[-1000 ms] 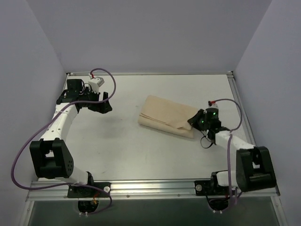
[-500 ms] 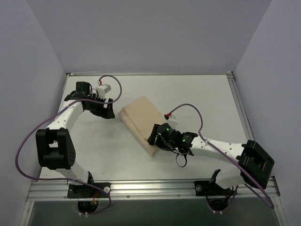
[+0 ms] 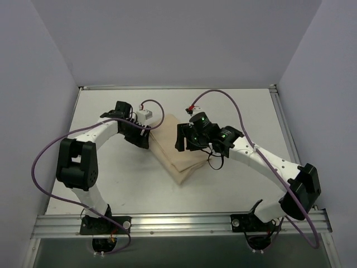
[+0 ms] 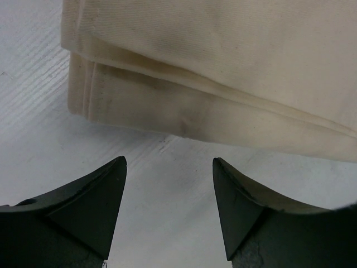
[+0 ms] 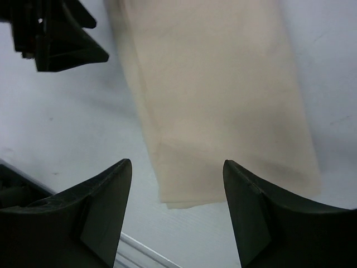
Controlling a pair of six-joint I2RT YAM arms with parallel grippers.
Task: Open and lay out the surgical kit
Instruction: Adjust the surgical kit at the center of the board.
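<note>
The surgical kit is a folded beige cloth bundle lying slantwise mid-table; its contents are hidden inside the wrap. My left gripper is open at the bundle's far-left edge. In the left wrist view the folded edge lies just ahead of the left gripper, with only bare table between the fingers. My right gripper hovers open over the bundle's near half. The right wrist view looks down the bundle past the right gripper, and nothing is held.
The white table is walled at the back and both sides. A metal rail runs along the near edge. Purple cables loop off both arms. The left gripper shows at the upper left of the right wrist view.
The right gripper dragged the bundle left and turned it, then let go and lifted over its near half. The left gripper swung right to the bundle's edge, its jaws narrowing slightly.
</note>
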